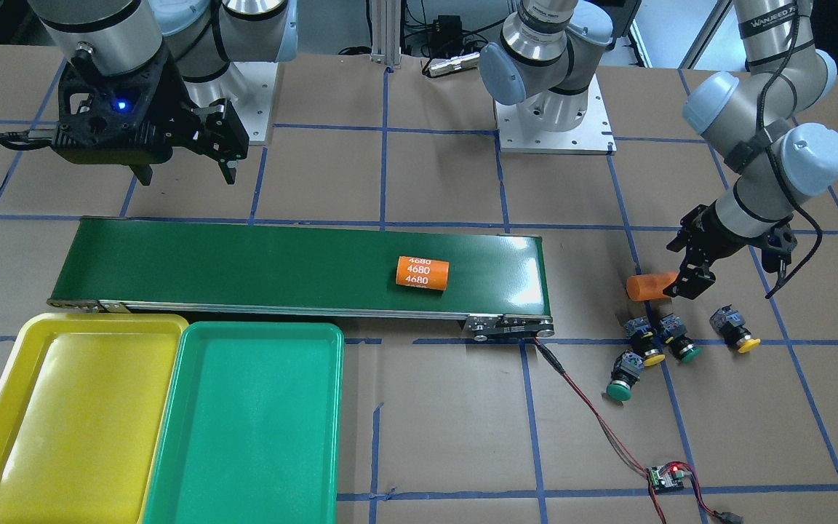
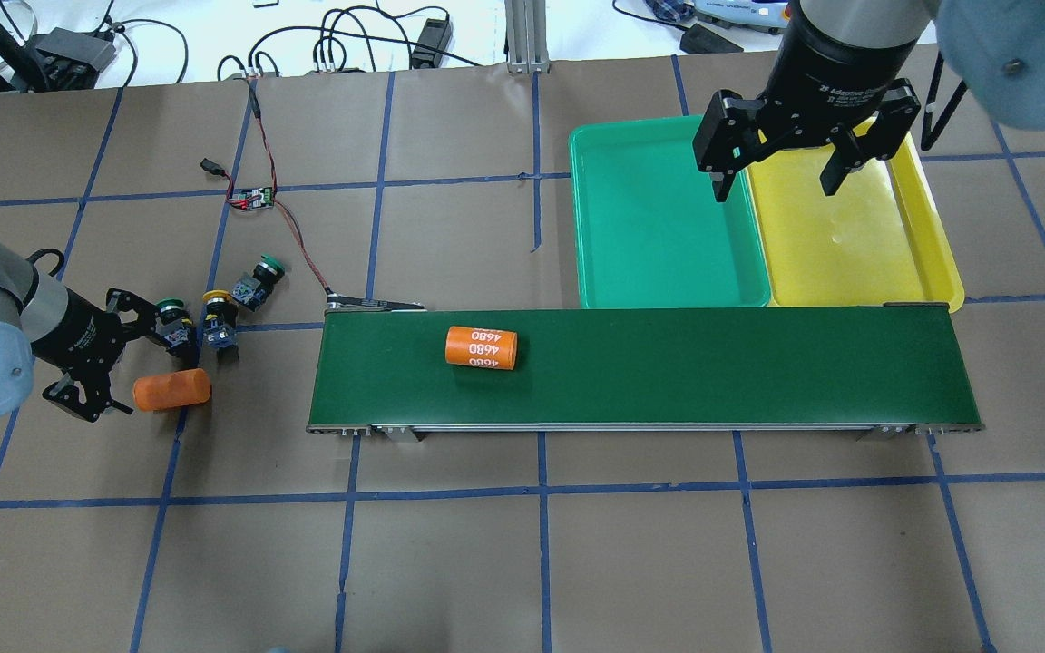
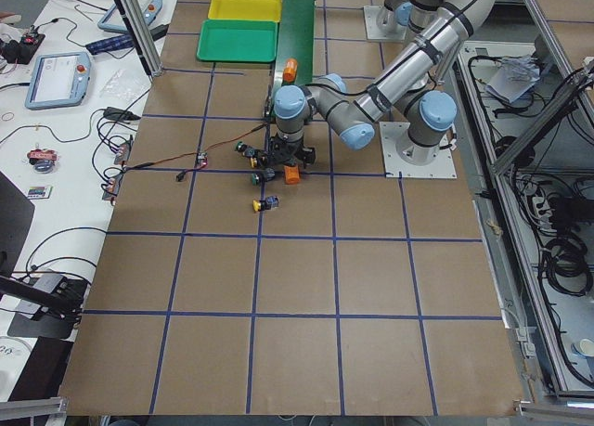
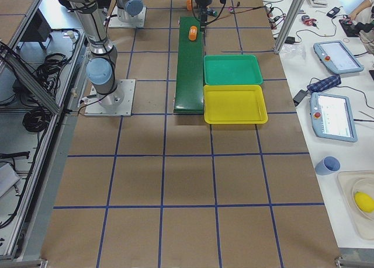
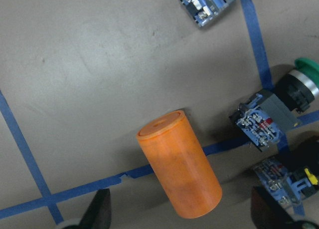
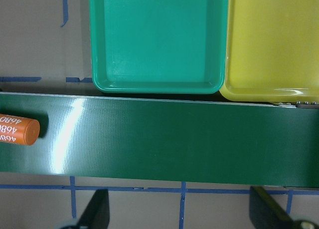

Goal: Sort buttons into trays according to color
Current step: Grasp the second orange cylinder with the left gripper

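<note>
Four buttons lie on the table past the belt's end: a yellow-capped button [image 1: 646,343], a green-capped one [image 1: 683,346], another yellow [image 1: 735,331] and another green [image 1: 623,377]. My left gripper [image 5: 184,215] is open and low over the table, with a plain orange cylinder [image 5: 180,170] lying between its fingers and the buttons just beside it. The yellow tray [image 1: 62,422] and the green tray [image 1: 244,422] sit side by side along the belt, both with nothing in them. My right gripper [image 2: 772,186] hangs open and holds nothing, high above the trays.
A long dark-green conveyor belt [image 1: 244,262] carries an orange cylinder marked 4680 [image 1: 423,273]. A small circuit board [image 1: 665,477] with red and black wires runs to the belt's end. Both arm bases stand behind the belt.
</note>
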You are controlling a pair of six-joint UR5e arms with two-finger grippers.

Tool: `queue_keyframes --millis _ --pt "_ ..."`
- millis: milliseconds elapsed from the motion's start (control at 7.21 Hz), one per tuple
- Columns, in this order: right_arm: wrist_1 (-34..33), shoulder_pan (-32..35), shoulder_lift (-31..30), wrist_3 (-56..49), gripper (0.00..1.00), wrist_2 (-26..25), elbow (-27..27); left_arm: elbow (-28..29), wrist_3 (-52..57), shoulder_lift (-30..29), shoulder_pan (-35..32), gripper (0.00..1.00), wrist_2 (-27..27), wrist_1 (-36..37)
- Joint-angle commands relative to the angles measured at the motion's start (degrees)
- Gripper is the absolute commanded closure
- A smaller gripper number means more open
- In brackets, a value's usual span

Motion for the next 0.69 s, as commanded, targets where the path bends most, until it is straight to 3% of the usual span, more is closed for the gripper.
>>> queue_keyframes --millis 0,555 --pt "0.12 0.00 0.00 0.00 0.00 0.00 0.09 -0.10 -0.07 -1.46 -0.04 0.00 -0.01 0.22" --pt "0.03 0.17 -0.09 -0.26 0.00 -0.36 0.00 -0.19 -0.25 -3.22 -0.04 0.00 -0.01 0.13"
